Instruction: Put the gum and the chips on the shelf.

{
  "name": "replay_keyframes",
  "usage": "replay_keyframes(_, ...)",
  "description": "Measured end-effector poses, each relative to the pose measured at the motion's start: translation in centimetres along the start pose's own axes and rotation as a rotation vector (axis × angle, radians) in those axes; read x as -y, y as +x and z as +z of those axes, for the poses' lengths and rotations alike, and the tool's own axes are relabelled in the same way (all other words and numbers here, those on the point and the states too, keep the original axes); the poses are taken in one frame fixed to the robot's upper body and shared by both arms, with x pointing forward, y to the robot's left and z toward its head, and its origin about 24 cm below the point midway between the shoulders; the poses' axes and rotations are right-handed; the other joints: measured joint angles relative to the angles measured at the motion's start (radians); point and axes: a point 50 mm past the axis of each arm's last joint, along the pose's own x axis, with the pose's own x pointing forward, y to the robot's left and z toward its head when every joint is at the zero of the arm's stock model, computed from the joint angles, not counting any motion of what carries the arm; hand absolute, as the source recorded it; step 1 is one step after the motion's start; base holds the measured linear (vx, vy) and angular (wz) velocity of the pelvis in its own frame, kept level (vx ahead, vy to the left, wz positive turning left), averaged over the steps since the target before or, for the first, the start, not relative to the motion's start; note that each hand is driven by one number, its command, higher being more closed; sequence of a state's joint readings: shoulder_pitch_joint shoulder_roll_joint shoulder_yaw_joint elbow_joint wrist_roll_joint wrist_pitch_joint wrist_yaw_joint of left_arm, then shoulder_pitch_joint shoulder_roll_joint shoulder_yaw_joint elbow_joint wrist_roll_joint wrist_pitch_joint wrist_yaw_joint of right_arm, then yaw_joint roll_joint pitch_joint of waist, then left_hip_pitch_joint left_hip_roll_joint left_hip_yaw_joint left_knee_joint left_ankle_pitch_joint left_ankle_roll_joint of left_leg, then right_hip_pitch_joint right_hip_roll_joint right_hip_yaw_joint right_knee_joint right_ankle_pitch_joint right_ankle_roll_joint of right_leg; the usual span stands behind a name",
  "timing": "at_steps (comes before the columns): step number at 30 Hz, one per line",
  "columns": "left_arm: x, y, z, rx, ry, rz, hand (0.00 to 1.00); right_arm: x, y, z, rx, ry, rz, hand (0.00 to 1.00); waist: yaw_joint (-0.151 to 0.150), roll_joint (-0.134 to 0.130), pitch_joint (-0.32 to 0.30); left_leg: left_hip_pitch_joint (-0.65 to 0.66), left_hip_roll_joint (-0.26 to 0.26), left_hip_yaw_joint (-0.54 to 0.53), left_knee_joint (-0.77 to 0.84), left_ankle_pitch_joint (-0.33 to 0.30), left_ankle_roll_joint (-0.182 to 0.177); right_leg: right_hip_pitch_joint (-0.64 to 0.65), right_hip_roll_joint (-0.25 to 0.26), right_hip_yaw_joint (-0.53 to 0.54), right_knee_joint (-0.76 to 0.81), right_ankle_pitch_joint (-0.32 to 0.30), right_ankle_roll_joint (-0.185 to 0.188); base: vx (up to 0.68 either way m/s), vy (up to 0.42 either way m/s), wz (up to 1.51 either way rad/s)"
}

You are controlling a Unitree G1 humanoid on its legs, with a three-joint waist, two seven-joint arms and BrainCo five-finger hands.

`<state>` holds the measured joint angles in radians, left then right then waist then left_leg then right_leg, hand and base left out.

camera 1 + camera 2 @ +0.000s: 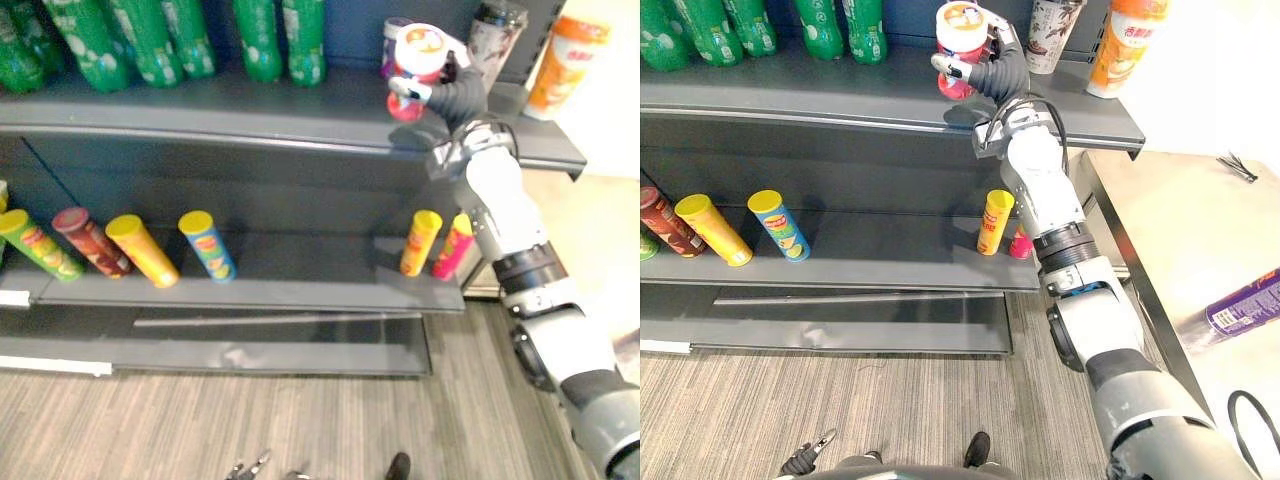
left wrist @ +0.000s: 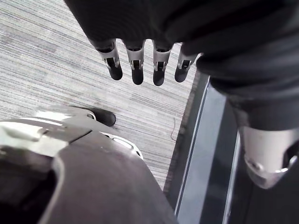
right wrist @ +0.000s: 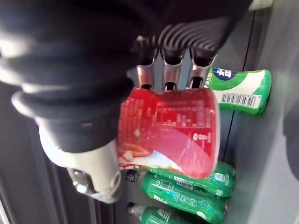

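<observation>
So my right hand (image 1: 992,72) is up at the top shelf (image 1: 200,105) with its fingers and thumb wrapped round the gum tub (image 1: 415,65). The tub is red with a white lid. It's standing upright with its long axis vertical and the lid pointing up, right over the front edge of the shelf. I can't tell if its base is actually touching the board. In the right wrist view the fingers (image 3: 170,65) sit across the tub's side, and there are green bottles (image 3: 187,191) just past it.

There are more green bottles along the back of that shelf to the left, and 2 cups (image 1: 495,35) to the right of the tub. On the lower shelf (image 1: 300,265), 4 chip cans lean in a row on the left, the blue one (image 1: 207,245) being nearest the middle. A yellow can (image 1: 420,242) and a pink can (image 1: 452,248) stand side by side on the right.

A purple chip can (image 1: 1245,305) stands upright on the beige table (image 1: 1160,220) to the right, well apart from the shelf.

My left hand (image 2: 137,70) hangs over the striped floor (image 2: 42,60) with its fingers straight, holding nothing.
</observation>
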<state>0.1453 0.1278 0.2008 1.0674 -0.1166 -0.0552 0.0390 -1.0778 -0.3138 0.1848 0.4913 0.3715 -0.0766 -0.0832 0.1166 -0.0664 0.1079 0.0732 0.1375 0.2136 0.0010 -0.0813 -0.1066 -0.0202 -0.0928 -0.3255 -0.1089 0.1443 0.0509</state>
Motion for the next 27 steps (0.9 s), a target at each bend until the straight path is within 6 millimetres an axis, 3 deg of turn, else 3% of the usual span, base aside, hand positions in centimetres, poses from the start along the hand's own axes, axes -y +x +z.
replay_keyframes(7, 0.1, 0.0, 0.3, 0.014, 0.004, -0.005, 0.00, 1.0, -0.1, -1.4, -0.075, 0.002, -0.043, 1.00, 0.001, 0.002, 0.014, -0.007, 0.000, 0.002, -0.004, 0.000, 0.000, -0.009, 0.001, 0.001, 0.000, 0.000, 0.000, 0.00, 0.000, 0.00)
replay_keyframes(24, 0.2, 0.1, 0.5, 0.017, -0.031, -0.005, 0.00, 1.3, 0.4, -1.2, -0.082, 0.001, -0.051, 1.00, 0.004, 0.005, 0.025, -0.005, 0.000, 0.003, -0.006, 0.000, 0.000, -0.010, 0.001, 0.004, 0.000, 0.000, 0.000, 0.00, 0.000, 0.00)
replay_keyframes(25, 0.2, 0.1, 0.5, 0.017, -0.031, -0.005, 0.00, 1.3, 0.4, -1.2, -0.081, 0.001, -0.050, 0.00, 0.004, 0.005, 0.025, -0.005, 0.000, 0.004, -0.006, 0.000, 0.000, -0.010, 0.000, 0.004, 0.000, 0.000, 0.000, 0.00, 0.000, 0.00)
replay_keyframes(27, 0.2, 0.1, 0.5, 0.017, -0.031, -0.006, 0.00, 1.3, 0.4, -1.2, -0.081, 0.001, -0.050, 0.00, 0.004, 0.005, 0.025, -0.004, 0.000, 0.005, -0.007, 0.000, 0.000, -0.010, 0.001, 0.005, 0.000, 0.000, 0.000, 0.00, 0.000, 0.00)
